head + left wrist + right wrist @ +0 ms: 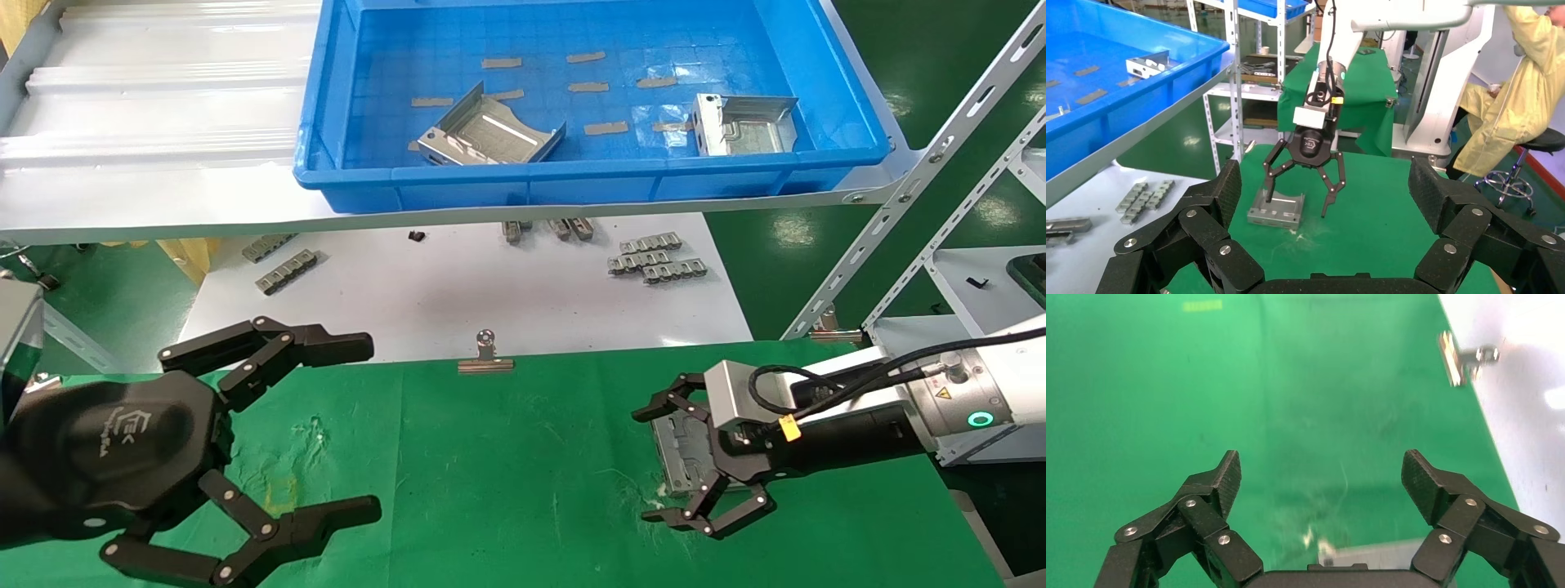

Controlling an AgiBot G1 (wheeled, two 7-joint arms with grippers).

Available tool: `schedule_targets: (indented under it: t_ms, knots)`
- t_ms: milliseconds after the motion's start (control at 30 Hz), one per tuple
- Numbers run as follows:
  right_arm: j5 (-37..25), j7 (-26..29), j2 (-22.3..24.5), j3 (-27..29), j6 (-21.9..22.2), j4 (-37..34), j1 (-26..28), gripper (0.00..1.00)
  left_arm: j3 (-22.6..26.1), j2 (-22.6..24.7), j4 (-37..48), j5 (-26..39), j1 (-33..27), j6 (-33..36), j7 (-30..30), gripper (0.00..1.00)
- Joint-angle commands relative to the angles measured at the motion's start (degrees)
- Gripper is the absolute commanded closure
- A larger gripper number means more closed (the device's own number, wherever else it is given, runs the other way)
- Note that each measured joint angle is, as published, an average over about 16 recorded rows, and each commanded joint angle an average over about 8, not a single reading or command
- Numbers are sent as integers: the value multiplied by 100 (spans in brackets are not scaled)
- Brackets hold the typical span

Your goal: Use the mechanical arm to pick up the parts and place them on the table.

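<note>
A silver sheet-metal part (677,454) lies flat on the green table (507,474), under my right gripper (645,466). The right gripper is open and holds nothing. In the left wrist view one of its fingers shows in front of the part (1278,211) and the other stands beside it. In the right wrist view only the part's edge (1376,554) shows, below the open right gripper (1321,468). Two more parts (490,135) (745,124) lie in the blue bin (572,184). My left gripper (369,429) (1324,177) is open and empty over the table's left side.
Small grey toothed strips (654,263) lie on the white sheet (458,286) behind the table. A binder clip (486,356) (1465,360) sits on the table's far edge. A metal shelf frame (915,188) stands at the right. A person in yellow (1517,98) sits beyond.
</note>
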Motion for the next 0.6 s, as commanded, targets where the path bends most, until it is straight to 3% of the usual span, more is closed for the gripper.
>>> schedule_targets:
  t_ms: [33, 600]
  knots:
    - [53, 137, 75, 201, 18, 208, -140, 0, 0, 0, 0, 0, 0, 0, 0, 0]
    - [512, 1321, 720, 1936, 177, 2009, -1353, 0, 0, 0, 0, 0, 0, 0, 0, 0]
